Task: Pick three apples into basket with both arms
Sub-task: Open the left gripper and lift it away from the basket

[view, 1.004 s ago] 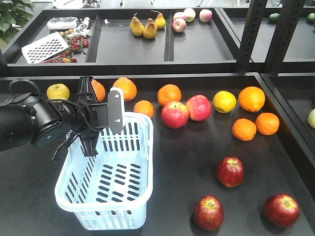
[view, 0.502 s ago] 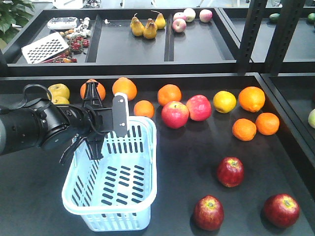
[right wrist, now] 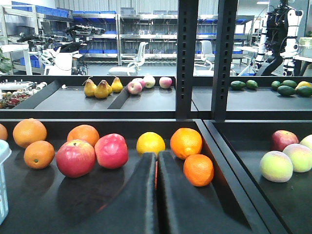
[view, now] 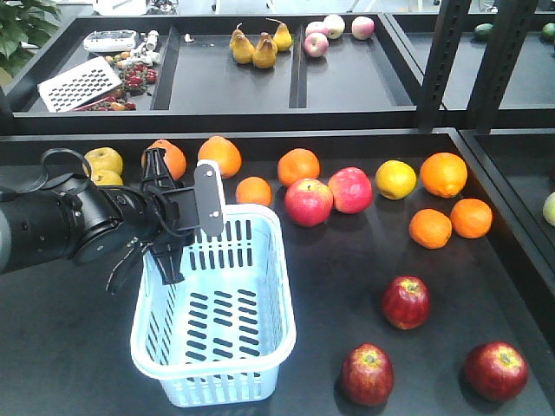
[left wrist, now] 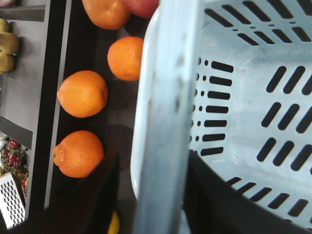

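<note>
On the dark fruit shelf [view: 338,286], the left arm [view: 61,230] reaches in from the left edge with the left gripper [view: 182,218] set across the far rim of the basket [view: 217,388]. In the wrist view a dark finger [left wrist: 92,195] sits on either side of the pale rim, so the jaws are still around it, though a sliver of shadow beside the rim suggests they are opening. The arm has just moved the basket, which stands upright and empty, closer to the fruit and is now releasing it. To its right, near the front of the shelf and well apart from the basket, lie the three dark apples [view: 405,302], none yet picked. Behind them runs a row of oranges [view: 298,166] and pink-red apples [view: 308,202], which are not wanted. The right gripper [right wrist: 156,195], seen only by its own camera, hangs low over the shelf with its jaws pressed together on nothing, apparently waiting its turn.
</note>
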You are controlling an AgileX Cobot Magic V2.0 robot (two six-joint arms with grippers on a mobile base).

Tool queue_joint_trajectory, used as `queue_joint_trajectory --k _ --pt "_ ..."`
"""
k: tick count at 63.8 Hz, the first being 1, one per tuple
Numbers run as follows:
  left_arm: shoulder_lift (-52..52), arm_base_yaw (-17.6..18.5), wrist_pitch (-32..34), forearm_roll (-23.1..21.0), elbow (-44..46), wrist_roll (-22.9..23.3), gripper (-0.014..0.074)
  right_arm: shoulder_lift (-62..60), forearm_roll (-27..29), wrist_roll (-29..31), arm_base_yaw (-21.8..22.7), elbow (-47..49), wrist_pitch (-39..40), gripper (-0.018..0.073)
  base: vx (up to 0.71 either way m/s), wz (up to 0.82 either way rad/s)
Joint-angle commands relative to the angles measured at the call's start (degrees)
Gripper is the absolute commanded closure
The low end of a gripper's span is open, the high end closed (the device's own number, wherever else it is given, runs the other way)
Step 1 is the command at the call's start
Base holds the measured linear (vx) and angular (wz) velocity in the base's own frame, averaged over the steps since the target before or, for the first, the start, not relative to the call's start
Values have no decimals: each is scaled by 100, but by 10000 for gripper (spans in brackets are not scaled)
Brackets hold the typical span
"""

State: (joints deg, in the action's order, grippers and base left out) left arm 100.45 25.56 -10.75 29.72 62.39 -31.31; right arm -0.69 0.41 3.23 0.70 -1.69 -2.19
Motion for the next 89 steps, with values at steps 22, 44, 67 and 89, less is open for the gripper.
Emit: queue_joint_trajectory --k 22,44,67,89 --pt "-677 5 -119 -662 170 72 69 -57 -41 0 44 -69 395 568 0 0" --pt "-1468 5 -856 -1959 170 -543 69 -57 -41 0 44 -69 395 568 0 0" --pt "-2809 -13 -1863 -3757 170 -709 73 -57 -41 0 44 -69 395 568 0 0" --pt "-4238 -13 -2214 -3018 170 1920 73 -57 -41 0 44 -69 395 568 0 0"
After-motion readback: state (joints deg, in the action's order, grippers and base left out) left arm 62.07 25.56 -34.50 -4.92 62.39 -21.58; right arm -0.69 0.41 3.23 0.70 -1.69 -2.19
